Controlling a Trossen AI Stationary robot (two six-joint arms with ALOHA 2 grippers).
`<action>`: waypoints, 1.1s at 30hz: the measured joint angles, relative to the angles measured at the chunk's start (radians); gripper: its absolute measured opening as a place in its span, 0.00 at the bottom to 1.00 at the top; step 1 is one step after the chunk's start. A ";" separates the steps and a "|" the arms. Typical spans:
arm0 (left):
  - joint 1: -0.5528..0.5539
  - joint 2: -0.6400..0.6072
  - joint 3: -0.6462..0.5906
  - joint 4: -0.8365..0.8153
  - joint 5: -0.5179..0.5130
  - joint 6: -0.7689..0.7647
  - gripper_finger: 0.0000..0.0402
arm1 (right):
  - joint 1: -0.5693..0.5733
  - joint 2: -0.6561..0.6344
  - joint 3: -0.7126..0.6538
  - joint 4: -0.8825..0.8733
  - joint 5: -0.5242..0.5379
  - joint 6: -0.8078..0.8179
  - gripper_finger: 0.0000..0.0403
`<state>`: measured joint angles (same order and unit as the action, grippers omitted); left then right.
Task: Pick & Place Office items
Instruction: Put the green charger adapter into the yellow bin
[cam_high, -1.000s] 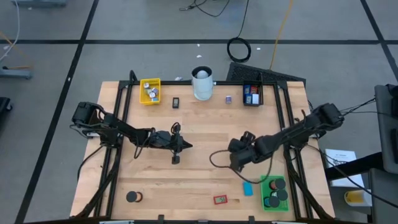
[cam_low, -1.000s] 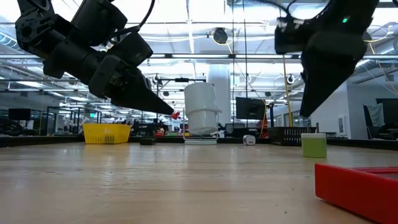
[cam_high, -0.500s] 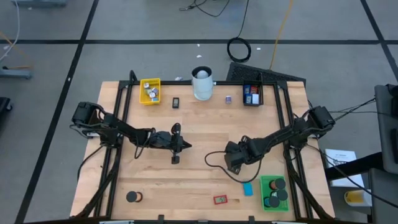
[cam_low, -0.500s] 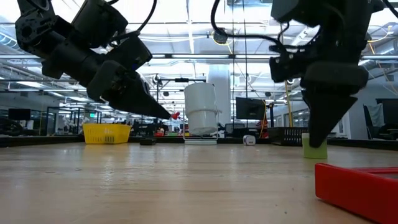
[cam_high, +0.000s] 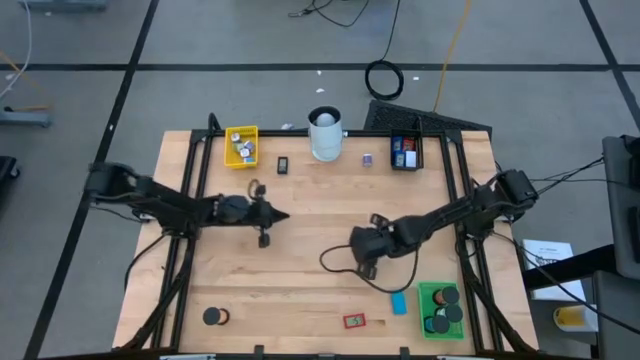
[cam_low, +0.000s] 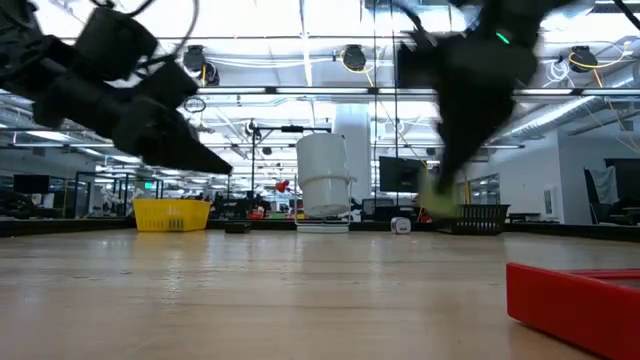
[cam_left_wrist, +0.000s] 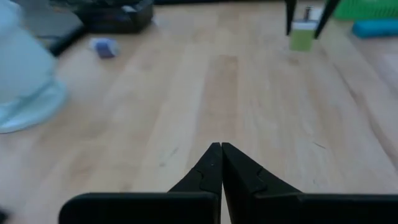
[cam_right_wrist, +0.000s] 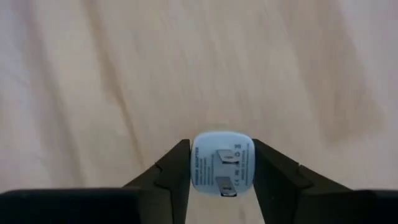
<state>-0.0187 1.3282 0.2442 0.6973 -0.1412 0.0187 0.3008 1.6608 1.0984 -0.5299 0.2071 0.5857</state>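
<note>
Cylinder (cam_high: 325, 134), trays (cam_high: 241, 146), loose office items (cam_high: 368, 159) along table's far edge.

Overhead view faces straight down; low view looks level across the worktop (cam_high: 300, 250); both share the white cylinder (cam_high: 324, 133); wrist views sit close.

White cylinder (cam_high: 325, 134), yellow tray (cam_high: 241, 146)
</note>
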 joint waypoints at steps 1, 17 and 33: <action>0.009 -0.040 -0.027 0.009 0.000 0.004 0.01 | -0.017 0.007 0.036 0.008 0.001 -0.048 0.31; 0.165 -0.373 -0.229 0.000 0.019 -0.031 0.02 | -0.269 0.448 0.559 0.025 -0.157 -0.620 0.31; 0.177 -0.366 -0.229 -0.023 0.044 -0.040 0.08 | -0.264 0.474 0.578 0.105 -0.151 -0.672 0.48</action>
<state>0.1585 0.9619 0.0154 0.6743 -0.0975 -0.0217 0.0368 2.1345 1.6768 -0.4248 0.0564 -0.0867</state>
